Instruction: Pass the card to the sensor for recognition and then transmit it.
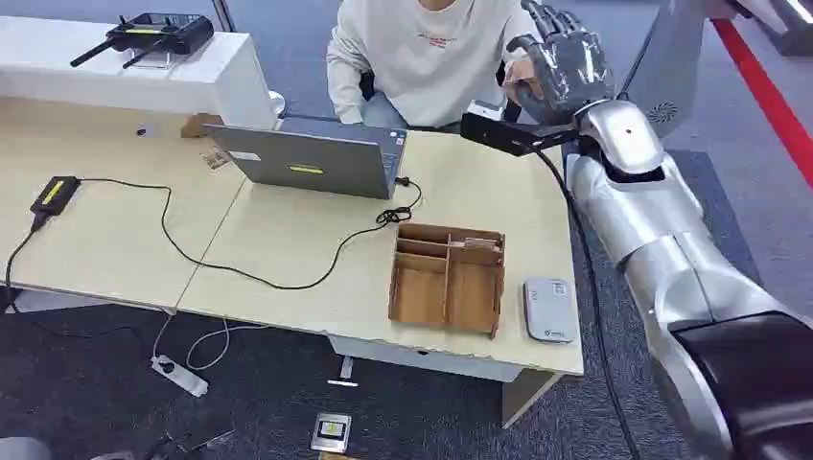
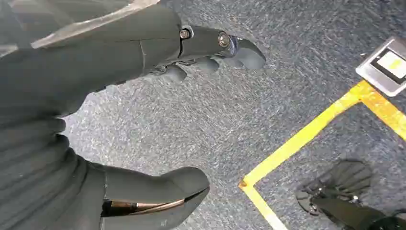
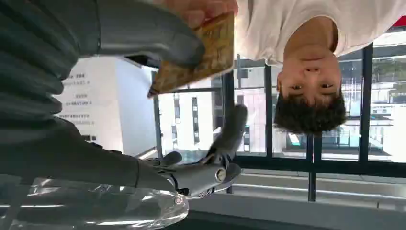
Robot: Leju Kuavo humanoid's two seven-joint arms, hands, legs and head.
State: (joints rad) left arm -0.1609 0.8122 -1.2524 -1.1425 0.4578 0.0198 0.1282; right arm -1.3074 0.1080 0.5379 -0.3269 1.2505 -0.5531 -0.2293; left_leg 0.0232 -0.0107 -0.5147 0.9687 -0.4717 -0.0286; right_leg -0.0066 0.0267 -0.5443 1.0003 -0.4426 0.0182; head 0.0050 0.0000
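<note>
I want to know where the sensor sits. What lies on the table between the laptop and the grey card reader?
In the head view, the wooden divided tray lies between the laptop and the card reader, with a coiled black cable nearer the laptop.

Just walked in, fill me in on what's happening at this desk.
The robot's right hand is raised past the far edge of the desk, toward a seated person. In the right wrist view, the card lies against the thumb, and the person's fingers are on it too. The grey sensor lies beside the wooden organiser. The left hand hangs empty over the carpet.
</note>
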